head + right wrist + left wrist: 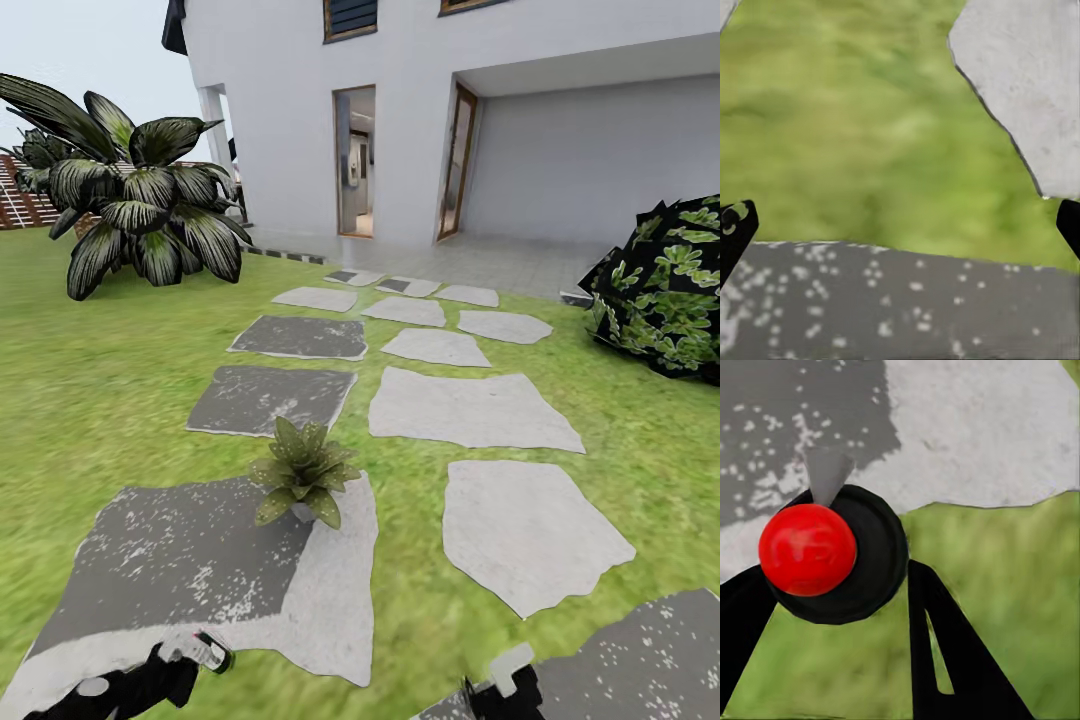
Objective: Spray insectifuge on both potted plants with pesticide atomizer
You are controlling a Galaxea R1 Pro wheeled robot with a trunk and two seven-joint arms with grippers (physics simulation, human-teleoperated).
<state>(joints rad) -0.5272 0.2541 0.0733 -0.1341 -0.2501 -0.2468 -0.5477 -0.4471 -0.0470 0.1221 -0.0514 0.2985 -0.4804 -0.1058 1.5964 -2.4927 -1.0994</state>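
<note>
The small dark bottle with the round shiny red top, the pesticide atomizer (832,553), sits between the two black fingers of the left gripper (832,585). The jaws are closed on it, one finger on each side of its round black body. A little see-through grey cone, like spray, fans out from the red ball, toward the stone ahead. In the head view the bottle (212,652) shows at the bottom, held low at the near edge of a big flat stepping stone (180,570). Its long side seems to lean forward toward the plant, but it is too small there to be sure.

That stone is rough and speckled, dark grey on one part and pale grey on the other. At its far edge stands one small potted plant (303,472), a ring of broad pointed green leaves with some yellow-brown ones. Its grey pot is mostly hidden by leaves. Nothing lies between the bottle and the plant but bare stone.

The right gripper (900,225) has its jaws wide open and holds nothing. Its black fingertips (735,225) show over soft green grass (870,112) and a dark speckled stone (907,307).

More flat pale stones (470,408) lead over the lawn to a white house (420,110). A big dark striped-leaf shrub (140,200) stands far to the left, and a dark bush with green patches (670,290) on the right.
</note>
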